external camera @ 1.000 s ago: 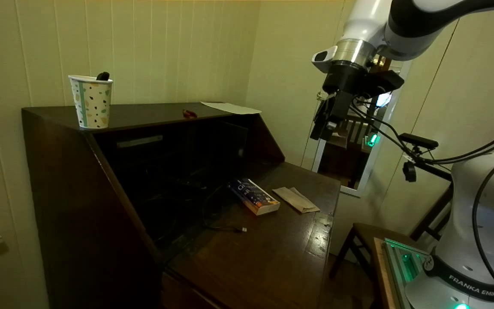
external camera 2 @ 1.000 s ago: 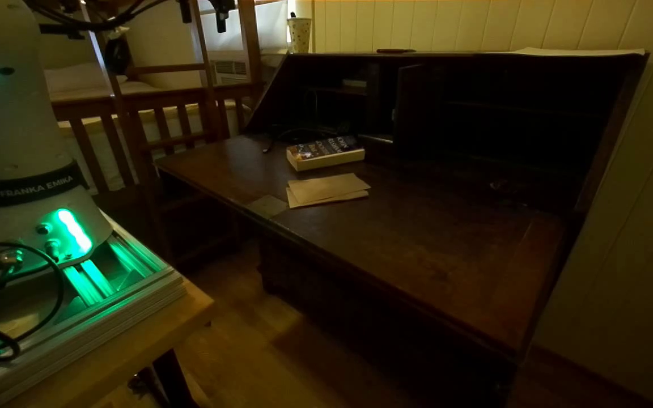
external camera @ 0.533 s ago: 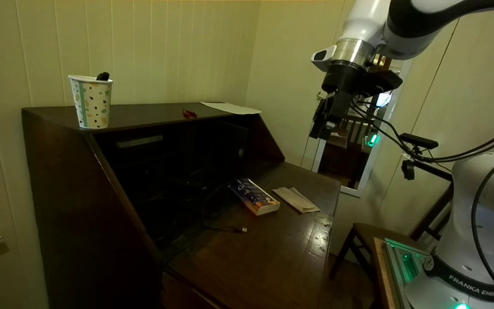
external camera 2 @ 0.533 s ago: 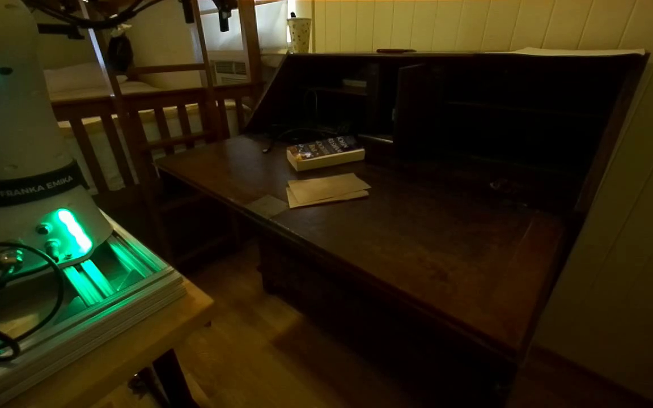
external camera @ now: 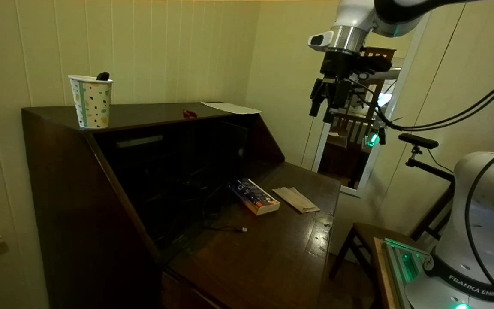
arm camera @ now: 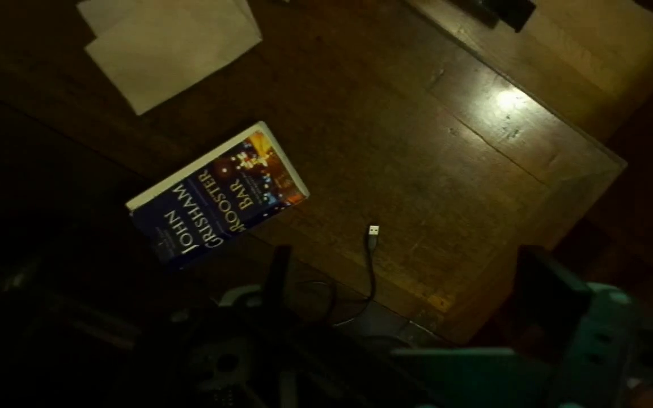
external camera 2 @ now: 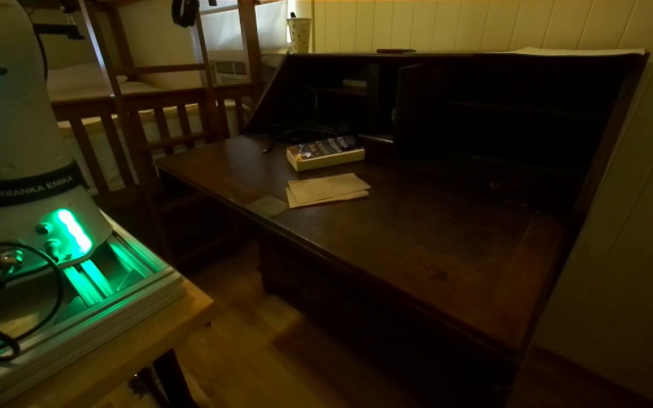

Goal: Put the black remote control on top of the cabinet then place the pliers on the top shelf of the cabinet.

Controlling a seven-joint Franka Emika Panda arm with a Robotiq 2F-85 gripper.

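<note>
The black two-fingered gripper (external camera: 321, 114) hangs in the air, clear of the large dark brown wooden cabinet (external camera: 71, 197); its fingers (arm camera: 552, 289) stand well apart, plainest in the wrist view, where the thin black cable (arm camera: 370, 266) shows in the gap. The white robot arm (external camera 2: 9, 119) stands at the left border in an exterior view, green-lit at its base. Small red-handled pliers (external camera: 189, 113) lie on the cabinet's flat top just behind its front edge, between the white patterned cup (external camera: 94, 105) at the left front corner and the white paper sheet (external camera: 232, 108) toward the right end; in an exterior view the pliers (external camera 2: 395, 51) are a thin dark outline. What may be the black remote control (external camera: 190, 184), a slim dark bar, lies in the shadow inside the cabinet, too dim to be sure. The thick dark blue paperback book (arm camera: 213, 204) crosses the seam at the rear edge of the brown drop-down leaf (arm camera: 394, 130); its lettering, JOHN GRISHAM and ROOSTER BAR, is sharpest in the wrist view. Folded tan papers (external camera: 296, 200) lie between the book and the leaf's front edge. The wrist view takes in the leaf's front left corner, which an exterior view cuts off.
</note>
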